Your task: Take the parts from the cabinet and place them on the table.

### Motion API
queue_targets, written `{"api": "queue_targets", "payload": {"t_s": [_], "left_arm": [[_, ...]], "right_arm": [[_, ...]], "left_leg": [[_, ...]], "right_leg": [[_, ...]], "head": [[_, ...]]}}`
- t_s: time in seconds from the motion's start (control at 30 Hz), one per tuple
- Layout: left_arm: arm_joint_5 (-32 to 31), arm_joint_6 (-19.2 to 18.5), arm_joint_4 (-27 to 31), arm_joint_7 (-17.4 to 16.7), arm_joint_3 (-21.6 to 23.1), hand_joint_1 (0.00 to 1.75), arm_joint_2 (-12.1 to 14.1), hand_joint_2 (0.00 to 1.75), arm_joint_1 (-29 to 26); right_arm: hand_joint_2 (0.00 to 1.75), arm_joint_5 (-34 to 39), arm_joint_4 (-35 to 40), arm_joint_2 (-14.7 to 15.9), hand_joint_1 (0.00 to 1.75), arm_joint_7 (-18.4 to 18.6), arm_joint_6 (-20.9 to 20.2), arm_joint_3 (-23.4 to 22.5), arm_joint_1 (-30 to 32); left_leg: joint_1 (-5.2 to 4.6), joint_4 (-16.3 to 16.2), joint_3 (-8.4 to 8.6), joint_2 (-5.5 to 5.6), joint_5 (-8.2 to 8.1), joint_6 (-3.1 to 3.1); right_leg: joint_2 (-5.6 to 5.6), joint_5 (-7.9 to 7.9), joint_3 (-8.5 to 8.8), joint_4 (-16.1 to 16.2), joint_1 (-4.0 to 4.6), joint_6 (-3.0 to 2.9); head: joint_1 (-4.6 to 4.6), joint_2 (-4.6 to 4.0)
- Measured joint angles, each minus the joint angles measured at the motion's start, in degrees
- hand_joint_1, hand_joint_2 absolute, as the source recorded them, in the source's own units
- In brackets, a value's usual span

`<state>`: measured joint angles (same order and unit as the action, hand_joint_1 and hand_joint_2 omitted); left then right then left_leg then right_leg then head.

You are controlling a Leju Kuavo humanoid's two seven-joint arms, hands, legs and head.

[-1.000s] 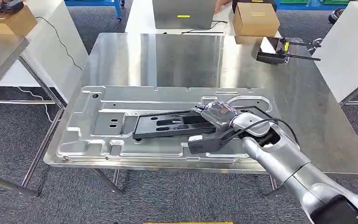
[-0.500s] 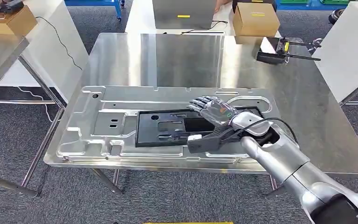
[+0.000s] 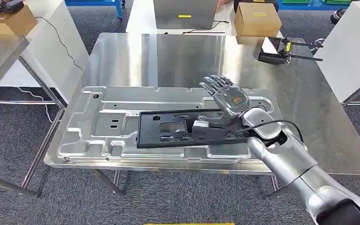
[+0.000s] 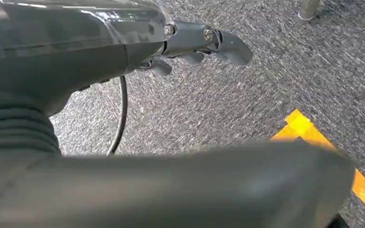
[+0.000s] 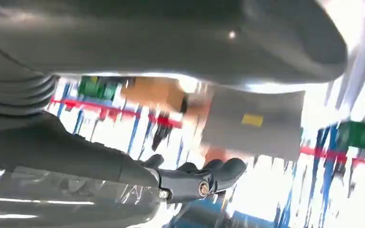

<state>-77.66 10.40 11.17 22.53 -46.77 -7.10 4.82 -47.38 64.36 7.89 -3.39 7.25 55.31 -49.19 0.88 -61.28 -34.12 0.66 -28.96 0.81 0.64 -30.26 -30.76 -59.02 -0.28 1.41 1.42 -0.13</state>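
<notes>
So the black part [image 3: 187, 127], a long flat frame with cutouts, is lying on top of the big stamped silver panel [image 3: 108, 117], which itself sits flat on the steel tabletop [image 3: 183, 56]. The panel takes up most of the near half of the tabletop, and the black part runs lengthwise across its middle, slightly tilted relative to the panel's edges.

The right hand [image 3: 225, 101] is above the right end of the black part with its fingers [image 3: 215, 84] spread wide and pointing away from the robot, holding nothing. The thumb sticks out over the black part; can't tell whether it actually touches it. In the right wrist view the same hand [image 5: 190, 183] shows its dark fingers extended with nothing between them, background all blurry.

The left hand [image 4: 195, 45] hangs down over grey carpet [image 4: 247, 95] with a yellow floor stripe [image 4: 323, 152] nearby. Its fingers look loosely extended and there's nothing in them.

On the far right of the tabletop there's a small black tool [image 3: 281, 50] with a yellow bit on it. Beyond the tabletop sit a cardboard box [image 3: 257, 19] and a grey metal box [image 3: 183, 13] with a yellow label.
</notes>
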Motion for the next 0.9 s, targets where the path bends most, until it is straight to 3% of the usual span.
{"api": "queue_targets", "payload": {"t_s": [0.2, 0.37, 0.5, 0.67, 0.9], "left_arm": [[0.0, 0.3, 0.0, 0.0, -0.2, 0.0, 0.0, 0.0, -0.1], [0.0, 0.6, 0.0, 0.1, -0.4, 0.0, 0.0, 0.0, -0.1], [0.1, 0.9, 0.0, 0.1, -0.5, 0.0, 0.0, 0.0, -0.1], [-0.4, 1.9, 0.0, 0.4, -0.5, 0.0, 0.0, 0.0, -0.1], [-0.4, 2.2, 0.0, 0.5, -0.5, 0.0, 0.0, 0.0, 0.0]], "right_arm": [[0.0, -4.0, 6.6, 0.8, 0.0, 0.2, 3.3, -7.1, 3.2], [0.0, -6.7, 10.3, 0.9, 0.0, 0.3, 6.3, -10.4, 5.3], [0.0, -8.1, 12.7, 0.9, 0.0, -0.1, 7.8, -12.2, 6.7], [0.0, -15.9, 17.0, 0.9, 0.0, -0.3, 13.8, -13.7, 8.7], [0.0, -21.3, 21.9, 0.5, 0.0, -0.4, 14.1, -13.2, 9.6]], "left_leg": [[0.01, 0.0, 0.0, 0.0, 0.0, 0.0], [0.01, 0.0, 0.01, -0.01, 0.0, 0.0], [0.01, 0.0, 0.01, -0.01, 0.0, 0.0], [0.0, 0.0, 0.0, -0.01, 0.0, 0.0], [-0.28, -0.1, 0.0, -0.02, -0.03, -0.03]], "right_leg": [[0.0, 0.0, 0.0, 0.0, 0.01, 0.0], [0.0, 0.0, 0.01, 0.0, 0.01, 0.0], [0.0, 0.0, 0.01, 0.0, 0.01, 0.0], [0.0, 0.0, 0.01, 0.0, 0.0, 0.0], [0.01, 0.02, 0.03, 0.1, -0.05, 0.02]], "head": [[0.0, 0.0], [0.0, 0.0], [-0.02, 0.0], [-0.02, 0.0], [-0.02, 0.0]]}}
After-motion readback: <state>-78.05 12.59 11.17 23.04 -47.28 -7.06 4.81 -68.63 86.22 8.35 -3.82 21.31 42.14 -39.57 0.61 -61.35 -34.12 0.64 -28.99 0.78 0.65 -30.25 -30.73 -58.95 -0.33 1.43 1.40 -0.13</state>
